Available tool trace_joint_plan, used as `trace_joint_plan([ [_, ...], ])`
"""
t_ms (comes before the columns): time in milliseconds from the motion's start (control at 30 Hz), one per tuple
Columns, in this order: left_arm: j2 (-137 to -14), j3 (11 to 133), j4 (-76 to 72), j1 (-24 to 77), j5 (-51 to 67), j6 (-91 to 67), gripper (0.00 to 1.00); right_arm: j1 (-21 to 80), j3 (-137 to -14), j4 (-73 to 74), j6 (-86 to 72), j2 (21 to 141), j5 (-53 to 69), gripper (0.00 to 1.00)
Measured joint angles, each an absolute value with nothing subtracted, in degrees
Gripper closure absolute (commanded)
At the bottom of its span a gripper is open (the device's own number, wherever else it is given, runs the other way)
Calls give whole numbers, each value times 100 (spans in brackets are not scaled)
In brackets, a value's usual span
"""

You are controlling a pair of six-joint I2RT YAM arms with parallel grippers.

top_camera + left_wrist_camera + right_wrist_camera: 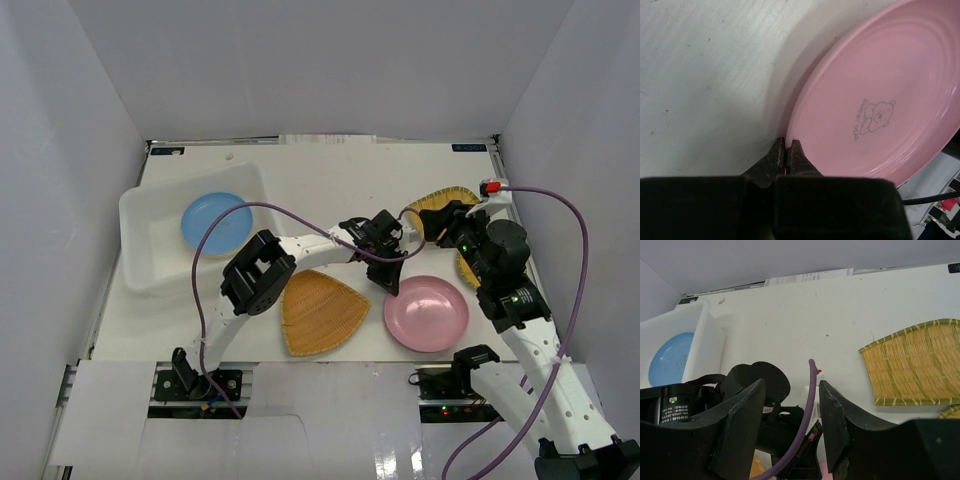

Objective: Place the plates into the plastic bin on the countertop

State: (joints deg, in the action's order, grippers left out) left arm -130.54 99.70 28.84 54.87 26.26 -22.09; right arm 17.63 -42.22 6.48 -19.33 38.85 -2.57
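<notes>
Left fingers (774,156) pinching the rim of the pink plate (880,100) on the tabletop (705,75).
Only the left wrist view is showing the plate's bear print, lettered "SWEET BEAR"; the top view is showing a blue plate (217,222) lying in the plastic bin (140,225) at left and a wicker dish (320,312) just beside the pink plate. Right fingers (742,415) are standing apart, holding nothing.
</notes>
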Motion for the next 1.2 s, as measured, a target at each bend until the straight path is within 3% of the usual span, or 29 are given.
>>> trace_joint_plan([
  [67, -13050, 9968, 2904, 5498, 2565, -2196, 100, 1763, -4246, 683, -1944, 3859, -257, 45],
  [267, -12606, 9771, 3020, 5430, 2423, -2233, 100, 1763, -4740, 917, -2003, 3780, -196, 22],
  [467, -10683, 9177, 2779, 4917, 2567, -2539, 100, 1763, -5433, 1096, -1955, 3540, -134, 11],
  [633, -8604, 8503, 2147, 3269, 2740, -2965, 100, 1763, -5743, 1125, -1942, 3435, 191, 11],
  [700, -7756, 8027, 2025, 2014, 2611, -3096, 100, 1763, -5730, 1179, -1944, 3465, 360, 11],
  [867, -6783, 6770, 2187, -143, 2095, -3275, 100, 1765, -5275, 1070, -2073, 3653, 1044, 11],
  [1200, -6600, 5374, 2563, -939, 497, -3293, 100, 1929, -3367, 882, -2521, 4270, 1881, 7],
])
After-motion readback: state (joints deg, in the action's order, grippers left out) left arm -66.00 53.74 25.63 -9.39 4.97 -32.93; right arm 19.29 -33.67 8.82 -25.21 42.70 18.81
